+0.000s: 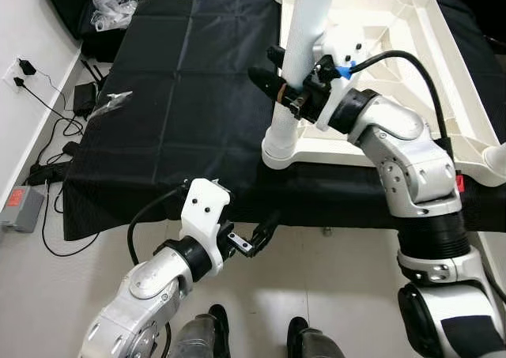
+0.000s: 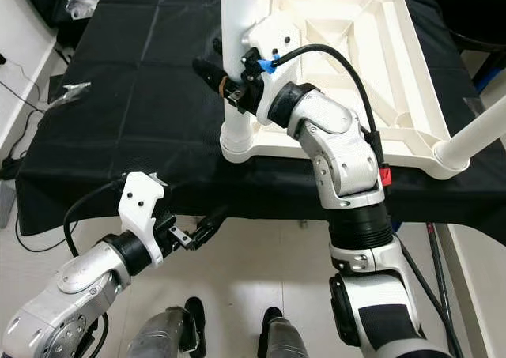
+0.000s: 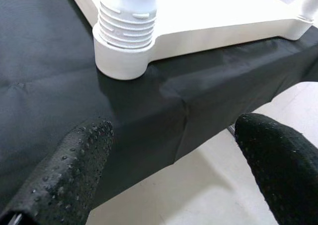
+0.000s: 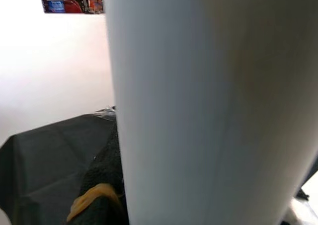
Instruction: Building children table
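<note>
Far left, on the floor by the white wall: a grey box with a red label (image 1: 19, 207), a black power adapter (image 1: 84, 97) and loose black cables (image 1: 49, 168) running from a wall plug (image 1: 25, 66). At the far left corner of the work surface, crumpled clear plastic bags (image 1: 112, 10).

Black cloth (image 1: 182, 89) covers the low work surface, creased in a grid of fold lines, its front edge hanging over pale floor. A small clear plastic wrapper (image 1: 109, 103) lies on the cloth near its left edge.

Left gripper (image 1: 262, 233) hovers low, just in front of the cloth's front edge and below the table corner. Its fingers (image 3: 74, 170) stand wide apart, holding nothing; in the left wrist view the cloth edge and the corner socket sit between and beyond them.

White plastic children table top (image 1: 411, 73) lies upside down on the cloth, ribbed underside facing up, toward the right half of the surface. At its near-left corner a round socket (image 1: 282, 148) carries an upright white table leg (image 1: 304, 50); the ridged thread at the leg's base shows just above the socket in the left wrist view.

Right gripper (image 1: 278, 80) is clamped on that table leg partway up, one black finger on either side of the tube. In the right wrist view the leg runs close against the camera, with a dark finger and an orange band beside it.

Another leg (image 2: 478, 133) shows at the near-right corner of the table top.

Bottom centre, the robot's own feet (image 1: 253, 338) on the floor.
</note>
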Robot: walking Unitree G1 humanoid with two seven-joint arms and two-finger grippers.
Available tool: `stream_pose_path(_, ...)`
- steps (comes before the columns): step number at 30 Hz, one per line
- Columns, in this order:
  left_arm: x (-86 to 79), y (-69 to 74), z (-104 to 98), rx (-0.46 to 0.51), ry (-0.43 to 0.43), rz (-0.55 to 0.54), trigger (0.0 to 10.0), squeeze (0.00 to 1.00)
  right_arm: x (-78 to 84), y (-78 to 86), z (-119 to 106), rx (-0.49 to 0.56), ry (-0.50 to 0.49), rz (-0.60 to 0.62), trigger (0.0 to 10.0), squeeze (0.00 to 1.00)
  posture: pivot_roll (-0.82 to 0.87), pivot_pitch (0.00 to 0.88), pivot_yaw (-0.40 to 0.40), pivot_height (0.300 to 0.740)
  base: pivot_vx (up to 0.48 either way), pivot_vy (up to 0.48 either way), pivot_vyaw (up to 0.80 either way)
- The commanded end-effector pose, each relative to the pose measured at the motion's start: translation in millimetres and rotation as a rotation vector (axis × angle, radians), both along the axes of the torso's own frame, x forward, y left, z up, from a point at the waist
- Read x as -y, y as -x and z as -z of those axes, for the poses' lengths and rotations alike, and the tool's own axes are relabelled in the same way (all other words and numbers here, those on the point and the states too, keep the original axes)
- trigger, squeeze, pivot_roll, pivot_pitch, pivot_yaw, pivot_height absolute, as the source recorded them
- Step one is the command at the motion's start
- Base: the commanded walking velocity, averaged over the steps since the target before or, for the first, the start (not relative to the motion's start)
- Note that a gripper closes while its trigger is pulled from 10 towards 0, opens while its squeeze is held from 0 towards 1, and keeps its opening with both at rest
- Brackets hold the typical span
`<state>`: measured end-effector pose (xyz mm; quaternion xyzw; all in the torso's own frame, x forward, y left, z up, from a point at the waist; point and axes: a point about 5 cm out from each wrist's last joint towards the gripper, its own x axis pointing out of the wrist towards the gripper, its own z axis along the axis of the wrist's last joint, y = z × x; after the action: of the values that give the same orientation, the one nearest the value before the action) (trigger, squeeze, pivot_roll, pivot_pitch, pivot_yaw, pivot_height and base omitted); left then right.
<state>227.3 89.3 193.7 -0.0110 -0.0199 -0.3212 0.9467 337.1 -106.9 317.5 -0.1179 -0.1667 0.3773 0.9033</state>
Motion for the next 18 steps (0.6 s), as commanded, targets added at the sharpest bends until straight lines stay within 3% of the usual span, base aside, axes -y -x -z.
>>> stream_pose_path(1,-2.7,-0.5,5.7,-0.017,-0.024,-0.006,10.0,0.00,17.8,-17.3,46.2,-0.195,0.082,0.178,10.0,0.00,0.16,0.340,-0.009,0.740,0.000,0.000,0.00)
stream_pose_path(6,-4.0,-2.6,5.0,-0.013,-0.026,-0.013,10.0,0.00,20.3,-21.1,50.8,-0.218,0.078,0.276,10.0,0.00,0.16,0.343,-0.011,0.740,0.000,0.000,0.00)
stream_pose_path(11,-4.6,-3.1,4.9,-0.011,-0.027,-0.015,10.0,0.00,20.6,-21.7,53.3,-0.237,0.077,0.294,10.0,0.00,0.16,0.343,-0.011,0.740,0.000,0.000,0.00)
stream_pose_path(18,-4.8,-1.9,5.6,-0.010,-0.025,-0.020,10.0,0.00,36.9,-31.2,63.9,-0.353,-0.030,0.575,10.0,0.00,0.16,0.325,-0.012,0.740,0.000,0.000,0.00)
